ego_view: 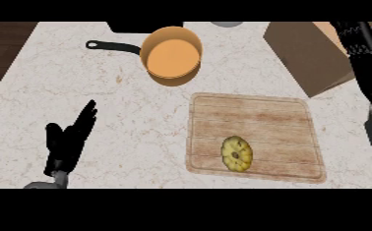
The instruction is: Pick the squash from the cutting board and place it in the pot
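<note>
Squash (237, 153) lies on cutting board (254, 135) — long axis near-vertical.

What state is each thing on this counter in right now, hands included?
Yellow ridged squash: lying on the board, untouched.
Wooden cutting board: flat on the counter, holding only the squash.
Orange pot with black handle: upright, nothing inside.
Black left hand: open, fingers straight, holding nothing.
Right hand: partly in view at the right edge.

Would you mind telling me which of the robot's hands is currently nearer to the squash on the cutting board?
Left. The left hand rests open on the counter, left of the cutting board holding the squash. The right hand shows only in part.
</note>
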You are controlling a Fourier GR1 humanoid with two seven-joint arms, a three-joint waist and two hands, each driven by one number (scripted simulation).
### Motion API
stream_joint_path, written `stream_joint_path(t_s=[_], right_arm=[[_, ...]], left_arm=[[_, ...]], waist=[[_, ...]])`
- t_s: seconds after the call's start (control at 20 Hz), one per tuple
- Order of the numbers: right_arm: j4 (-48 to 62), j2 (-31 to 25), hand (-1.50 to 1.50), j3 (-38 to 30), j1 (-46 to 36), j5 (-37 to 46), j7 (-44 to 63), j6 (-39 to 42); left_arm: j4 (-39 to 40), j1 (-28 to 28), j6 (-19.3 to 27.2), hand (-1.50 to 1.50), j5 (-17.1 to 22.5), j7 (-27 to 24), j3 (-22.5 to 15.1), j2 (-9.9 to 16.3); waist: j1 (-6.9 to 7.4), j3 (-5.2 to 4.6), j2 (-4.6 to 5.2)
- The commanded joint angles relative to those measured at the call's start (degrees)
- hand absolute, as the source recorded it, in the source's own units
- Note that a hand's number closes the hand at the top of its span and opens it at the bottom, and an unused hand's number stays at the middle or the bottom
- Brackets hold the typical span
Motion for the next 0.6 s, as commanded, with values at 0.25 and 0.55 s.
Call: stream_joint_path(t_s=[0.25, 0.55], right_arm=[[2.5, 1.6, 1.50, 20.2, -11.8, 7.1, 0.1, 17.2], [15.3, 2.5, -1.50, 23.1, -15.9, 21.2, -20.3, 12.4]], left_arm=[[-10.3, -12.4, 5.1, 0.00, -0.8, -1.9, 5.0, 0.6], [-15.7, -10.8, 7.5, 0.00, 0.9, 5.1, 6.1, -0.1]], waist=[[5.27, -0.90, -0.67], [1.30, -0.70, -0.67]])
